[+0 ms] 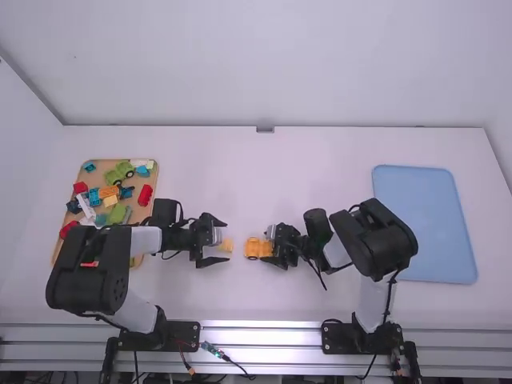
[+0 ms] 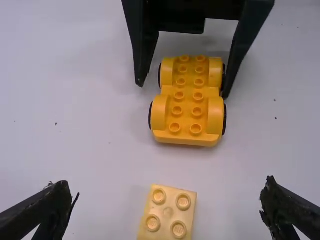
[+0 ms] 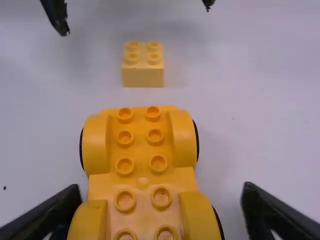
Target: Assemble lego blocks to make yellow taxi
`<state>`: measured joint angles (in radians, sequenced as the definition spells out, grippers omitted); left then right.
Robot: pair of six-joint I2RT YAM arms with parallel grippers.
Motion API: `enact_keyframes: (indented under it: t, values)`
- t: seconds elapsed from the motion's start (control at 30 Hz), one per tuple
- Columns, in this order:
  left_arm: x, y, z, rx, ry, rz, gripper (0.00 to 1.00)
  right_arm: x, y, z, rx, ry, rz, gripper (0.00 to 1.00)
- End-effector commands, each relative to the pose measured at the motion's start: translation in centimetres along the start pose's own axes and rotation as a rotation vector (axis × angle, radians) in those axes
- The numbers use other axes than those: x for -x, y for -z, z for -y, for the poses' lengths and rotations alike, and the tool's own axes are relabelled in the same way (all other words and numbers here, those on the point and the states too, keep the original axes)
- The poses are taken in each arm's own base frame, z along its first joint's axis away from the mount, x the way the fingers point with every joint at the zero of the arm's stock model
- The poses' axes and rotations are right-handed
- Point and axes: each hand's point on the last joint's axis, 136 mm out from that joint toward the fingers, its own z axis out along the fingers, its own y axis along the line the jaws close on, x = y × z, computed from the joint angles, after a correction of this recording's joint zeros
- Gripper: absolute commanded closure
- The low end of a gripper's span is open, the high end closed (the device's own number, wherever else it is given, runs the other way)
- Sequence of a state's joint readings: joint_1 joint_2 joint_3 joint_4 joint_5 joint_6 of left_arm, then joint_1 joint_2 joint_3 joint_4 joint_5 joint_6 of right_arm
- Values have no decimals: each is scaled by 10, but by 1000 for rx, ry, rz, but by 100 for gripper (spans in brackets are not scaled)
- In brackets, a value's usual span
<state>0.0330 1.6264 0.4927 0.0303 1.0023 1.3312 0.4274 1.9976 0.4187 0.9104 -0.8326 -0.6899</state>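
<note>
Because two pieces are to be joined, both grippers are held low and face to face over the middle of the white table [image 1: 320,160]. The pale yellow block [image 2: 167,212], a small brick with four studs, is placed on the tabletop between the spread fingers of the left gripper [image 1: 226,241]; nothing is gripped there, and the jaws are wide apart. Opposite it, the orange-yellow car base [image 2: 189,100] is rested on its black wheels, studs upward and lengthwise toward the block, with a short gap left between the two. It is straddled by the right gripper [image 1: 266,246], whose jaws are also open, one finger close beside a wheel; whether that wheel is touched cannot be told.

With this line-up, the base can probably be steadied from one side while the block is brought over from the other. The taxi is judged to be at an early stage, as no brick is mounted on the base. Next, the block should be pinched, lifted and squared over the studs; if the base is left unheld, it could be rolled away when pressed.

At the far left, spare bricks [image 1: 145,194] are kept on a tan tray [image 1: 96,181]; at the right, a blue tray [image 1: 424,224] is laid, perhaps for the finished taxi.
</note>
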Motion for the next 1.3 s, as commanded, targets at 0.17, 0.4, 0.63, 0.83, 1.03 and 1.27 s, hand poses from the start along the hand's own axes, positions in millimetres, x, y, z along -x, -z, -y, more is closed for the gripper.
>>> enact_keyframes:
  t: [0.17,0.4,0.63,0.83,1.03,1.27]
  values:
    - [-1,0,1,-5,-3,-40,1,-6,-1,-4,5,-13,-17,54]
    - [-6,-10,5,-25,-45,-104,2,-1,-2,2,6,-7,0,52]
    - [-13,-9,3,-16,-40,-134,18,-1,-6,0,62,-4,-10,51]
    - [-21,-19,5,-41,-20,-115,16,0,-8,3,73,0,-20,51]
    - [-28,-25,1,-63,11,-120,22,0,-8,3,74,0,-20,50]
    - [-28,-26,-2,-71,21,-118,46,0,-8,3,73,-1,-20,49]
